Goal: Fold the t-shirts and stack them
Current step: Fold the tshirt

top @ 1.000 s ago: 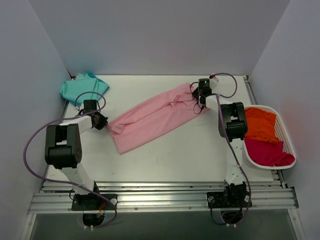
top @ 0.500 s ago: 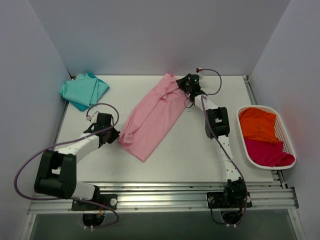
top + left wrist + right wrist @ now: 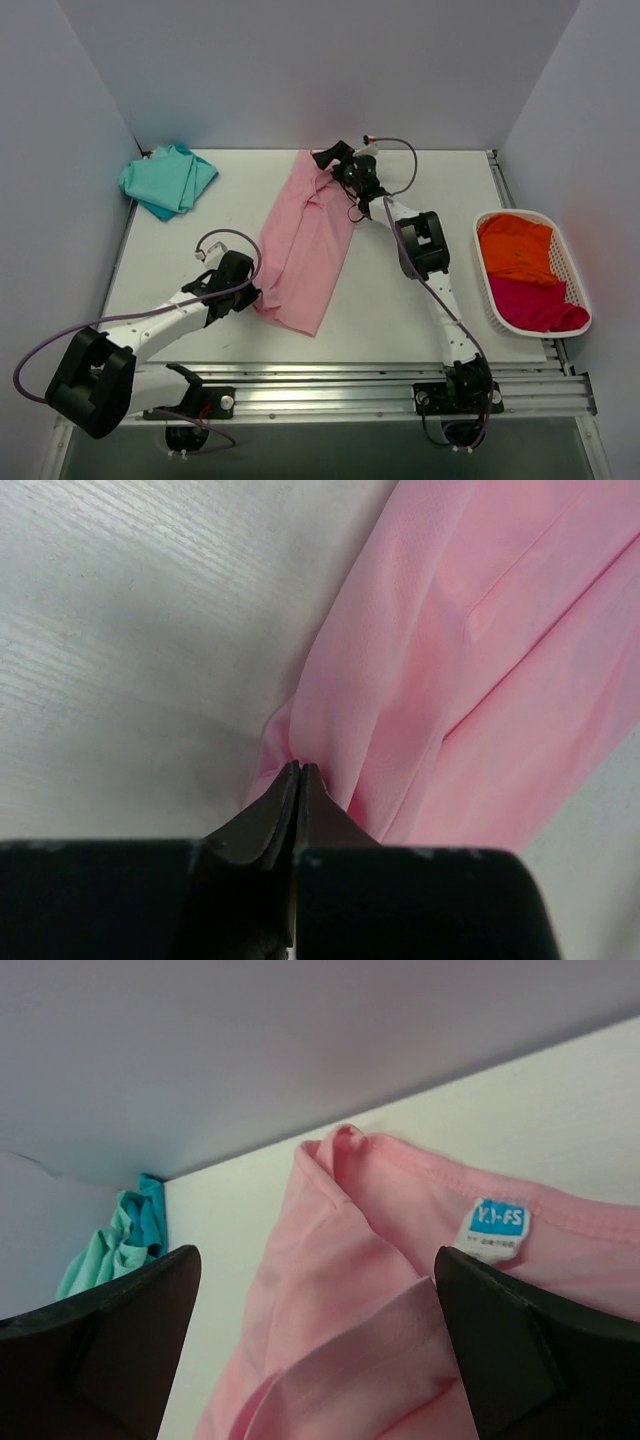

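Note:
A light pink t-shirt [image 3: 305, 240] lies as a long folded strip running from the back of the table toward the front. My left gripper [image 3: 262, 296] is shut on its near left corner; the left wrist view shows the closed tips [image 3: 300, 770] pinching a fold of pink cloth [image 3: 460, 660]. At the far end, my right gripper [image 3: 338, 163] stands open over the collar, its fingers [image 3: 110, 1360] wide apart, with the collar label [image 3: 497, 1228] just beyond the tip of the right-hand one and nothing gripped. A folded teal t-shirt [image 3: 168, 178] lies at the back left.
A white basket [image 3: 575, 270] at the right edge holds an orange shirt [image 3: 515, 248] and a magenta shirt [image 3: 535, 305]. Grey walls close in the back and both sides. The teal shirt [image 3: 110, 1250] also shows in the right wrist view, against the back wall.
The pink shirt has swung from lying across the table to lying lengthways. My left gripper dragged its end toward the front; my right gripper moved left along the back and opened, releasing the collar.

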Motion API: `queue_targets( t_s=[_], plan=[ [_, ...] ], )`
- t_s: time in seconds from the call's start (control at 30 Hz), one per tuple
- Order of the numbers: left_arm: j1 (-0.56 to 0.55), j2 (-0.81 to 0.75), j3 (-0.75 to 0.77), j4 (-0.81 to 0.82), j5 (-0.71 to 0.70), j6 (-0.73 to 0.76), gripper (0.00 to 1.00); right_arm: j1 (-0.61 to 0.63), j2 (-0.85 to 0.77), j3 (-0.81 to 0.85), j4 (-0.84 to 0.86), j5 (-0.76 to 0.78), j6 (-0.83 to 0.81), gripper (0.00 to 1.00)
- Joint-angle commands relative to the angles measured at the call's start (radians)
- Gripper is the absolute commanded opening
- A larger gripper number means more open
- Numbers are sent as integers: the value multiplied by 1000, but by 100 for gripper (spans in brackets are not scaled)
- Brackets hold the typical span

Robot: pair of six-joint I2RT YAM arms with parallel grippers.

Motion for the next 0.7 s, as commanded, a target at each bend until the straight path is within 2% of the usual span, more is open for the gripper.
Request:
queue_targets(
  t_s=[0.0,0.07,0.1,0.13,0.17,0.2,0.23,0.33,0.37,0.43,0.5,0.57,0.67],
  plan=[
    [-19,-33,22,7,-42,-12,3,-36,-273,-241,146,70,-62,100],
    [-34,-26,17,40,-31,-6,2,-65,-394,-416,198,108,-55,100],
    [-41,-22,17,62,-27,-9,3,-75,-460,-508,221,175,-49,100],
    [-47,-12,20,69,-19,-7,2,-80,-592,-685,235,208,-55,100],
    [-56,-7,25,78,-19,-10,2,-86,-664,-772,240,239,-69,100],
    [-79,-4,27,93,-20,-10,2,-86,-733,-854,206,356,-82,100],
    [-91,7,27,107,-20,-12,2,-85,-868,-996,185,407,-111,100],
    [-159,43,45,136,-34,-19,2,-74,-1111,-1175,57,586,-121,100],
    [-174,56,65,136,-48,-24,2,-71,-1169,-1256,-58,628,-110,100],
    [-218,101,83,138,-56,-26,2,-68,-1324,-1330,-174,697,-64,100],
    [-244,141,106,139,-57,-33,2,-44,-1469,-1465,-246,696,3,100],
    [-264,163,116,149,-59,-44,2,-2,-1547,-1549,-257,670,36,100],
    [-320,186,120,196,-77,-59,2,101,-1633,-1601,-444,691,83,100]
  ],
)
